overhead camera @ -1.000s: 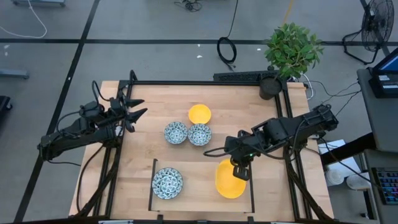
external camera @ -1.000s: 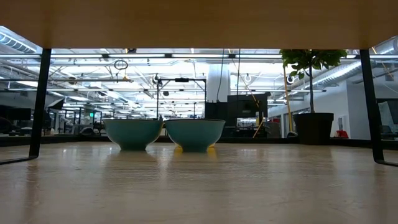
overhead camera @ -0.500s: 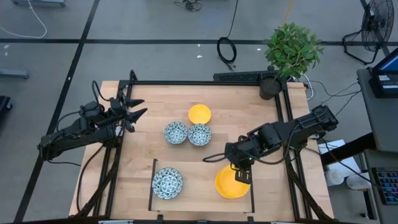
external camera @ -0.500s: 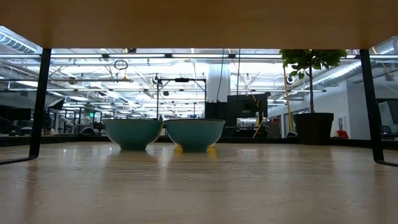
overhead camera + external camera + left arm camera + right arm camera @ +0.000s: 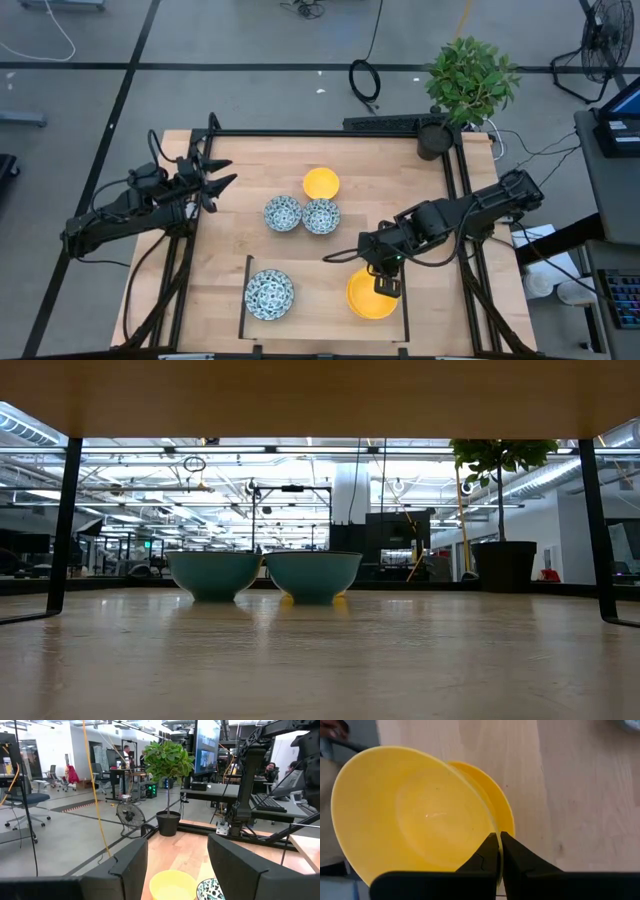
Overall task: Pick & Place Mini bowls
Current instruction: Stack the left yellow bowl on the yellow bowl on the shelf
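My right gripper (image 5: 386,284) is near the table's near right part, shut on a yellow mini bowl (image 5: 368,296) that lies over a second yellow bowl (image 5: 496,799); the lower one peeks out from under it. A third yellow bowl (image 5: 321,183) stands mid-table toward the far side. Just nearer than it, two blue-patterned bowls (image 5: 282,213) (image 5: 320,216) stand side by side. Another patterned bowl (image 5: 269,294) stands near the near edge. My left gripper (image 5: 218,180) waits open over the table's left edge. My right gripper pinches the upper yellow bowl by its rim (image 5: 498,838), one finger (image 5: 489,851) inside the bowl and one (image 5: 514,853) outside. The fingers come from above, pointing down. The bowl sits mouth up over the lower yellow bowl; whether it rests on it I cannot tell.
A black line (image 5: 248,275) marks off a rectangle at the near edge that holds the patterned bowl and the yellow pair. A dark plant pot (image 5: 434,141) stands at the far right corner. A black frame (image 5: 320,133) runs around the table. Bare wood lies right of the middle bowls.
My right gripper has moved toward the near edge and slightly left, still shut on the yellow bowl. The held bowl has come further over the second yellow bowl, so the two now show as one nearly round shape instead of a long one.
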Robot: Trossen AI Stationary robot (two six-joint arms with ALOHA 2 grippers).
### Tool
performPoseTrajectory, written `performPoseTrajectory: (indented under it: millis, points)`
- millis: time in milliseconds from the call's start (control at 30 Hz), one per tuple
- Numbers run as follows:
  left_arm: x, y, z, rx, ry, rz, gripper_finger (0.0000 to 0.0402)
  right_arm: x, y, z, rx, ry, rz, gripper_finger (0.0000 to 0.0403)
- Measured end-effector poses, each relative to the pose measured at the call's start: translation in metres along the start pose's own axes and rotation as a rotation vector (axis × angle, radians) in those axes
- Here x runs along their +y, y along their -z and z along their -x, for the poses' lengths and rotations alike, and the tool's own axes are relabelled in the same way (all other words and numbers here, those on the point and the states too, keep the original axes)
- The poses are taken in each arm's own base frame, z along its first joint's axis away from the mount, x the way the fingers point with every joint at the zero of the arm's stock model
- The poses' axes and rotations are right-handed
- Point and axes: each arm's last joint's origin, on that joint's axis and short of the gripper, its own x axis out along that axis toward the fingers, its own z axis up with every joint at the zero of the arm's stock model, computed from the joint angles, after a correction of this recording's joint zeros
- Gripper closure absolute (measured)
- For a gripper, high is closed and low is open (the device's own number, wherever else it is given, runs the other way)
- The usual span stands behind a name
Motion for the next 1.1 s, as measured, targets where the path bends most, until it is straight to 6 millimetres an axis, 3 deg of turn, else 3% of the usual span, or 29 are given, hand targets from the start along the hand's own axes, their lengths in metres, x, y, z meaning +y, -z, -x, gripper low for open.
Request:
performPoseTrajectory:
  millis: [667,1100]
  points:
    - [0.0,0.0,0.0,0.0,0.0,0.0,0.019,0.0002,0.0,-0.0041,0.009,-0.028,0.011,0.04]
    - [0.0,0.0,0.0,0.0,0.0,0.0,0.019,0.0001,-0.0001,-0.0041,0.008,-0.027,0.019,0.0318]
